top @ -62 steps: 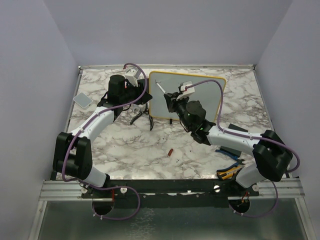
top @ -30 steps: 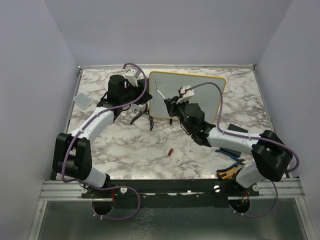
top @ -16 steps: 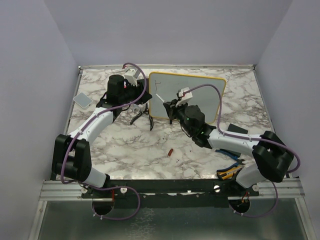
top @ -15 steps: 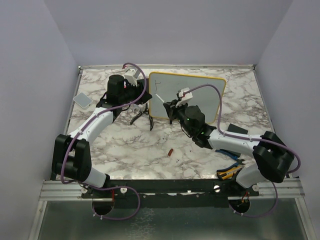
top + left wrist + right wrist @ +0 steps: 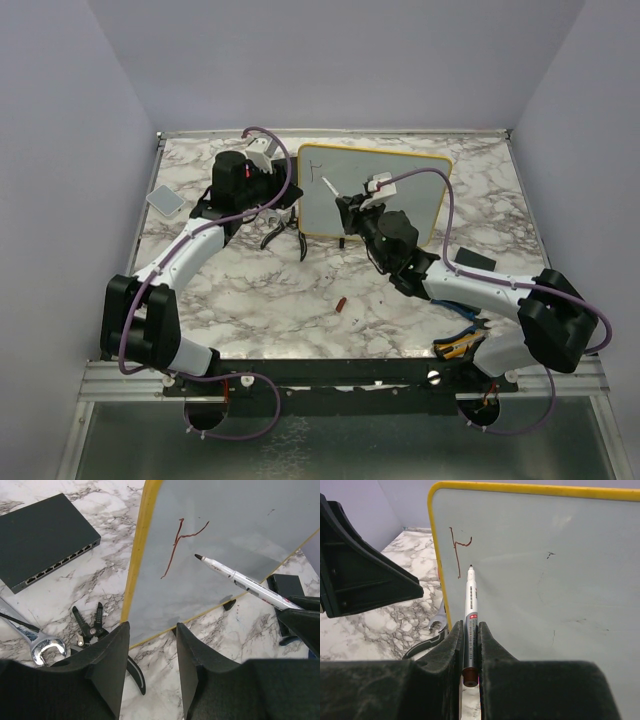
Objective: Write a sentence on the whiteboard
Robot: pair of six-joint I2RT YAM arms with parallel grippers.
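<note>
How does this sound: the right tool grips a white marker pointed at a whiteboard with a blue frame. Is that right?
Not quite: the whiteboard has a yellow frame, not blue, as the right wrist view shows. The rest holds: the right tool grips a white marker pointed at that board.

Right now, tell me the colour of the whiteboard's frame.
Yellow. The whiteboard frame shows best in the right wrist view.

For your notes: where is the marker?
Right wrist view: the marker sits clamped in the right end effector, tip near the red stroke at the upper left of the whiteboard.
</note>
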